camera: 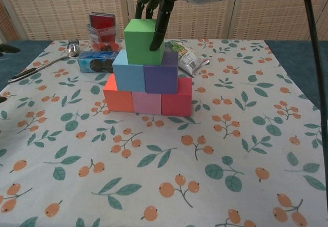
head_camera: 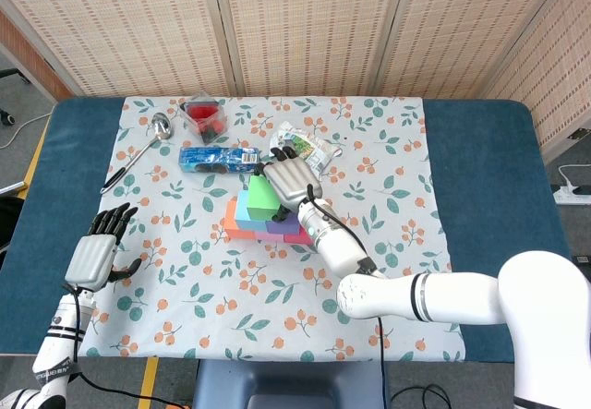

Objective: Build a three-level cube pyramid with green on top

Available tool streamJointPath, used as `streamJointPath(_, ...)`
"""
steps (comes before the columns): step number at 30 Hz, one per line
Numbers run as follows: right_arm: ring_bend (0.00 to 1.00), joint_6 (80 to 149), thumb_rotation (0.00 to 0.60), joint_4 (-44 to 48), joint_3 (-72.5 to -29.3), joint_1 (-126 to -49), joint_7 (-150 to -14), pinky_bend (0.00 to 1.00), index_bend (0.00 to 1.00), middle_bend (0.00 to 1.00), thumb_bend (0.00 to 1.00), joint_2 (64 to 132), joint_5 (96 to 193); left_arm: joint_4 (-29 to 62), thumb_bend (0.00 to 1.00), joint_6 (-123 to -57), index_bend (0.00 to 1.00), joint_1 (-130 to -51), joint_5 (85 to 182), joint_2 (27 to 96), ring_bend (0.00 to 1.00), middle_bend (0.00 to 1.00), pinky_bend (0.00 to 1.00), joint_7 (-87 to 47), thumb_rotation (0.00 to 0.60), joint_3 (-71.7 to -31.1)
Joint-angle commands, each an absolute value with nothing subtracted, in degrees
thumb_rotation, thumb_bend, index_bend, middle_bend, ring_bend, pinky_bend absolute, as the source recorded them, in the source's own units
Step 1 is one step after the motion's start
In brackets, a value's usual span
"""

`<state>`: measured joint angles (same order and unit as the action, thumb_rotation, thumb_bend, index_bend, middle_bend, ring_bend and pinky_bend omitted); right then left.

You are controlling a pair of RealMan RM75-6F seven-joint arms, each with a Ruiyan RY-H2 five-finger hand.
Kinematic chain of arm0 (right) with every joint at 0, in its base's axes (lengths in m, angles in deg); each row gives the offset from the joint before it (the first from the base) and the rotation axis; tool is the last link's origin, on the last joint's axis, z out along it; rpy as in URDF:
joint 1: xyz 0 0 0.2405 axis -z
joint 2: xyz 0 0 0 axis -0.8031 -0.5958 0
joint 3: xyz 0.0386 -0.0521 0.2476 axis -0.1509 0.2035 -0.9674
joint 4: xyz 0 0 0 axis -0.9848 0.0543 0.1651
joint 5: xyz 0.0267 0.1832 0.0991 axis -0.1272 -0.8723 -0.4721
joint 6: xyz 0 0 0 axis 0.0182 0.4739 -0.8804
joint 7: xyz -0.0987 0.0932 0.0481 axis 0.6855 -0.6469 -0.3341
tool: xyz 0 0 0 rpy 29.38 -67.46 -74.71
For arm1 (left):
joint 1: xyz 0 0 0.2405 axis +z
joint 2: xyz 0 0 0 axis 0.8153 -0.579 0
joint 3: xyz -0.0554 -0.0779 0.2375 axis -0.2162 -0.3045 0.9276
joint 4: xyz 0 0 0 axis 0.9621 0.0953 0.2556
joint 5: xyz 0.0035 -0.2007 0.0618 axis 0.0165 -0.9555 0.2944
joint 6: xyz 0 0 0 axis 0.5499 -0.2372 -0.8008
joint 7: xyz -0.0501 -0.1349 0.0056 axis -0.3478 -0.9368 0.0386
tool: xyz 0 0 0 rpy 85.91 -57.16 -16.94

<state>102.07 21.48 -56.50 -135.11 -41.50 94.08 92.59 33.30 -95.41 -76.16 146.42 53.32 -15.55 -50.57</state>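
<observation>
The green cube (camera: 144, 41) sits on top of the block pile, a little above the middle of the chest view. That view shows the whole pile from the front: a blue cube (camera: 128, 70) and a purple cube (camera: 161, 73) under the green one, and an orange cube (camera: 118, 95), a pink cube (camera: 147, 103) and a red cube (camera: 177, 98) in the bottom row. From the head view the pile is seen from above, and the right hand (head_camera: 290, 179) covers part of it.

The right hand hangs over the green cube with its fingers (camera: 158, 28) pointing down. One finger lies along the right side of the cube and the others curl at its back top edge. I cannot tell if it grips the cube or only touches it.

Only the head view shows the whole left hand (head_camera: 96, 257), at the lower left, with fingers spread and nothing in it.

Behind the pile lie a blue packet (camera: 95, 61), a spoon (camera: 43, 63), a red box (camera: 102, 31) and a green snack bag (camera: 187, 57), partly hidden.
</observation>
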Motion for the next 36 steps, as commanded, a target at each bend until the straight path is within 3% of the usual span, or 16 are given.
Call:
streamJointPath(1, 0.05, 102.5, 0.6, 21.6, -56.6, -135.2, -41.6, 0.0, 0.28, 0.31, 0.0, 94.1, 92.9, 33.3, 0.31, -95.4, 0.0, -76.2, 146.5, 53.3, 0.0, 0.0, 0.04, -15.6, 0.6, -50.6)
streamJointPath(36, 0.12, 107.4, 0.6, 23.6, -57.0, -135.9, -39.0, 0.0, 0.33, 0.38, 0.0, 95.1, 90.8, 33.5, 0.31, -95.0, 0.0, -76.1, 146.2, 53.1, 0.0, 0.0, 0.04, -15.9, 0.6, -50.3)
